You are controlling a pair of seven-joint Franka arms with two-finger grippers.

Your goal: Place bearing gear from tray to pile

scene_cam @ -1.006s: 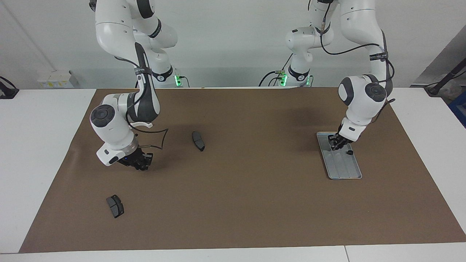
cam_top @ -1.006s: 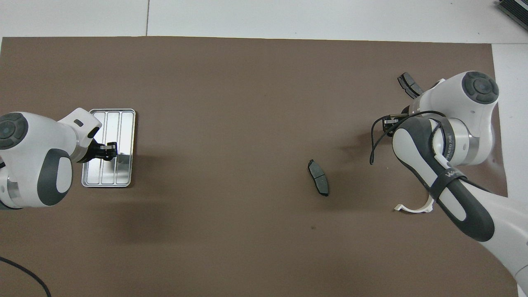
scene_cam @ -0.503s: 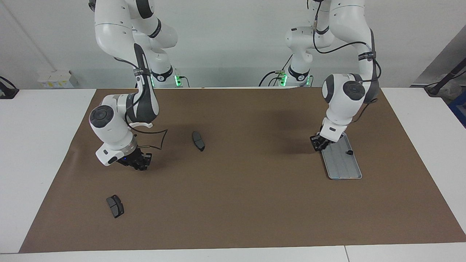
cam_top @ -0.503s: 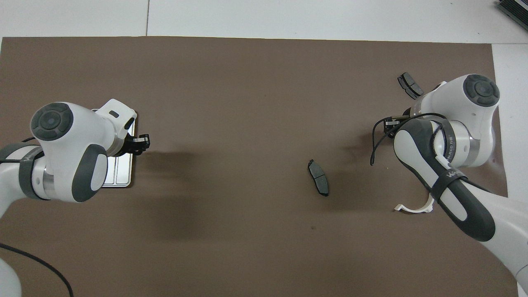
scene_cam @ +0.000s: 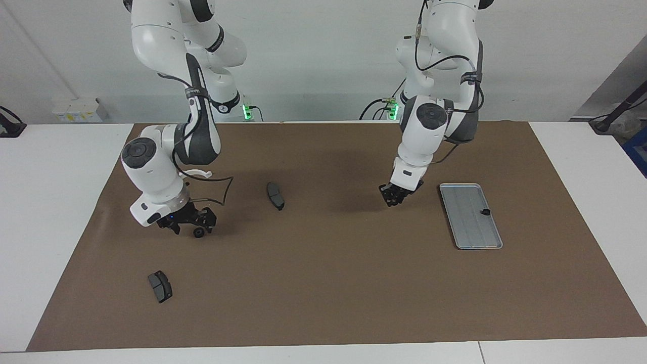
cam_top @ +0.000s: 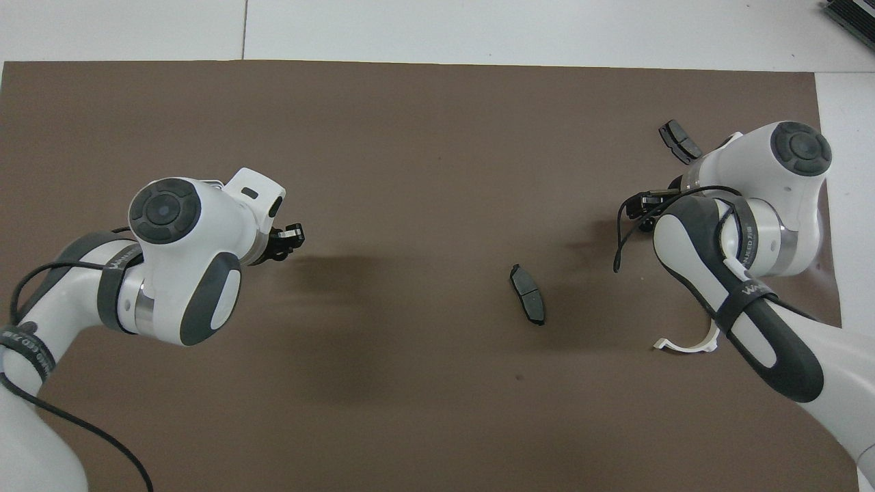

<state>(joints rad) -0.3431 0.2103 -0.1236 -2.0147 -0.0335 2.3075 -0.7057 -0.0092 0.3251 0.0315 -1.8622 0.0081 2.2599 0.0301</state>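
While right claw (scene_cam: 193, 222) spread over gear (scene_cam: 199, 233); left claw (scene_cam: 396, 196) over mat (scene_cam: 333, 263), grip unclear; brake pad (scene_cam: 275, 195) between

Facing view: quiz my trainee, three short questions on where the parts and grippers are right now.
1. How many dark grey curved brake pads lie on the brown paper mat?
2. True or false: the left gripper is over the flat silver-grey ridged metal tray.
3. The right gripper is low over: A the mat, toward the right arm's end of the table; B the tray; C the white tabletop off the mat.

Key: 1 two. 2 false, it is over the mat beside the tray. 3 A.
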